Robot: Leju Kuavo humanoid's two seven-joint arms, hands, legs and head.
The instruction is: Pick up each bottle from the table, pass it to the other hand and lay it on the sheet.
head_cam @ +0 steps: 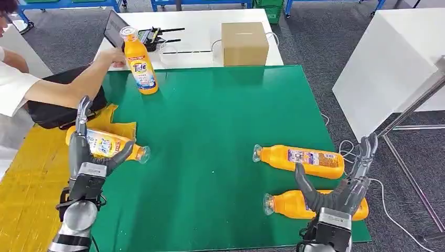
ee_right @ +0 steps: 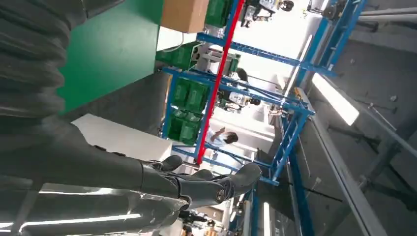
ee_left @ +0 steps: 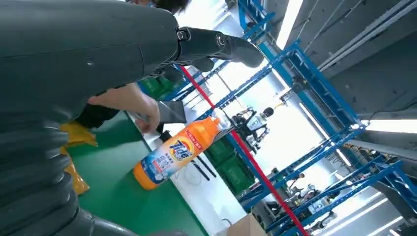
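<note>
Two orange bottles lie on the green table (head_cam: 210, 131) at the right: a farther one (head_cam: 299, 158) and a nearer one (head_cam: 286, 205). My right hand (head_cam: 343, 184) stands open high above the table, fingers spread upward. A third orange bottle (head_cam: 107, 144) lies at the edge of the yellow sheet (head_cam: 31, 178), its cap end over the green. My left hand (head_cam: 86, 152) is open in front of it, fingers up, holding nothing. A fourth bottle (head_cam: 140, 60) (ee_left: 174, 155) stands upright at the far left, with a person's hand (head_cam: 113, 55) (ee_left: 130, 103) near it.
A cardboard box (head_cam: 244, 43) and a tablet with cables (head_cam: 116, 29) sit on the white table behind. A dark bag (head_cam: 57, 113) lies at the left under the person's arm. A white cabinet (head_cam: 388, 63) stands off the table's right side.
</note>
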